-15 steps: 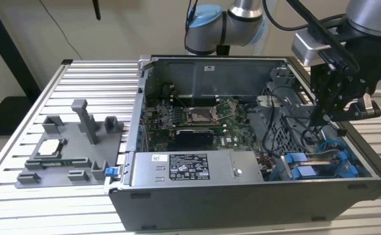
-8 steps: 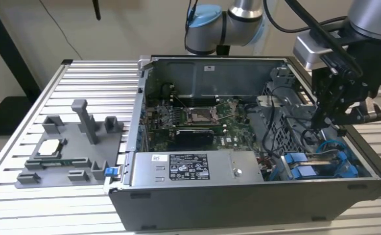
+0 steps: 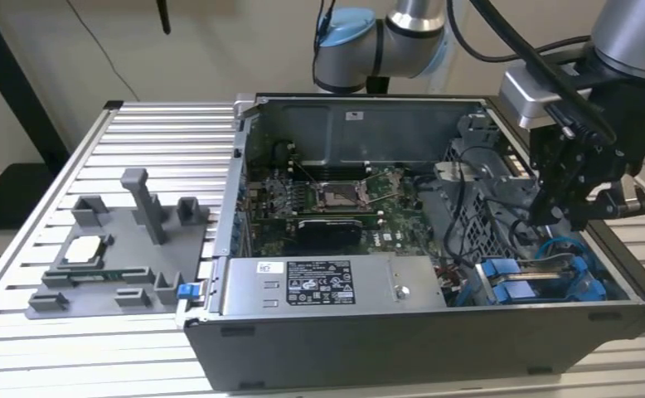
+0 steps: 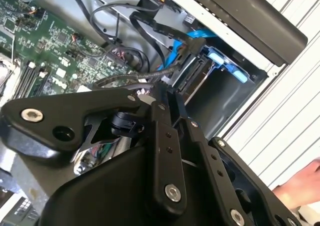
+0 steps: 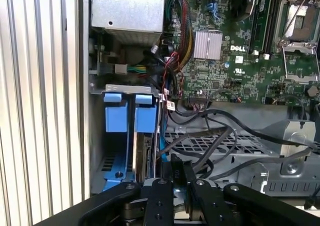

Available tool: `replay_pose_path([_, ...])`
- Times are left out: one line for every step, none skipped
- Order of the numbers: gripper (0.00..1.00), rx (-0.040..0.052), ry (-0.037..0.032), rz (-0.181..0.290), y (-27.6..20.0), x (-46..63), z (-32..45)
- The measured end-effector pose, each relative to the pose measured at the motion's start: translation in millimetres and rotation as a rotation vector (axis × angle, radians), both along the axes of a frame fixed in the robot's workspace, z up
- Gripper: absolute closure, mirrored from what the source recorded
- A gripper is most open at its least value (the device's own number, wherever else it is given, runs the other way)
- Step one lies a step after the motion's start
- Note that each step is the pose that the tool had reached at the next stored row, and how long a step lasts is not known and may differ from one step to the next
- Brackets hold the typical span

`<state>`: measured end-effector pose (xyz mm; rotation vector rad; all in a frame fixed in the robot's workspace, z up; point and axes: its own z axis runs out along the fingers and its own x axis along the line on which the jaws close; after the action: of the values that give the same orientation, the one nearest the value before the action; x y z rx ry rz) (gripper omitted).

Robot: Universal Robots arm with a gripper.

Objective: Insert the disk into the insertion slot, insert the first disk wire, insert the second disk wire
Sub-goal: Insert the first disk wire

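Two bright blue plastic rails mark the insertion slot (image 3: 513, 280), a rectangular grey metal drive bay in the corner of the open dark grey computer case (image 3: 411, 340). This corner is toward the bench edge nearest the exterior camera, on the exterior view's right. In the first wrist view a dark flat slab (image 5: 145, 160) stands upright beside the blue tabs, and I take it for the disk, already seated in the slot. The black end effector (image 3: 557, 217) hangs just above this bay, close to a bundle of loose black wires (image 5: 216, 136) and a thin blue wire (image 4: 175, 50). It is clenched, not released.

I judge the disk to be stiff, rather heavy for its size and sensitive to knocks, so it is best held by its long side edges. The wires look soft and springy, so a grip on the hard plug seems safer than one on the cord.

Silver ribbed aluminium slats form the bench (image 3: 146, 137), which also carries a grey plastic fixture plate (image 3: 118, 278) near its edge on the exterior view's left. A person's hand (image 4: 302, 182) rests on the slats outside the case. Behind is a plain beige wall.
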<state>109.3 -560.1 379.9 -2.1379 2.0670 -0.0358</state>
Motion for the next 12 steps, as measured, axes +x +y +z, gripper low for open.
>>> replay_pose_path([1.0, -0.0014, 0.0, -0.001, -0.1, 0.0, -0.3])
replay_pose_path([1.0, -0.003, 0.0001, -0.001, -0.1, 0.3, -0.3])
replay_pose_path([1.0, -0.003, 0.0001, -0.002, -0.1, 0.3, -0.3])
replay_pose_path([1.0, -0.003, 0.0001, -0.002, -0.1, 0.3, -0.3])
replay_pose_path([1.0, -0.0031, 0.0001, -0.002, -0.1, 0.3, -0.3])
replay_pose_path([1.0, -0.003, 0.0001, -0.003, -0.1, 0.3, -0.4])
replay_pose_path([1.0, -0.0029, 0.0001, -0.003, -0.1, 0.3, -0.4])
replay_pose_path([1.0, -0.0029, 0.0001, -0.003, -0.1, 0.3, -0.4])
replay_pose_path([1.0, -0.0029, 0.0001, -0.003, -0.1, 0.3, -0.4])
replay_pose_path([1.0, -0.0029, 0.0001, -0.003, -0.2, 0.4, -0.5])
replay_pose_path([1.0, -0.0026, 0.0001, -0.003, -0.6, 0.8, -0.7])
replay_pose_path([1.0, -0.0026, 0.0001, -0.003, -1.1, 1.3, -0.9])
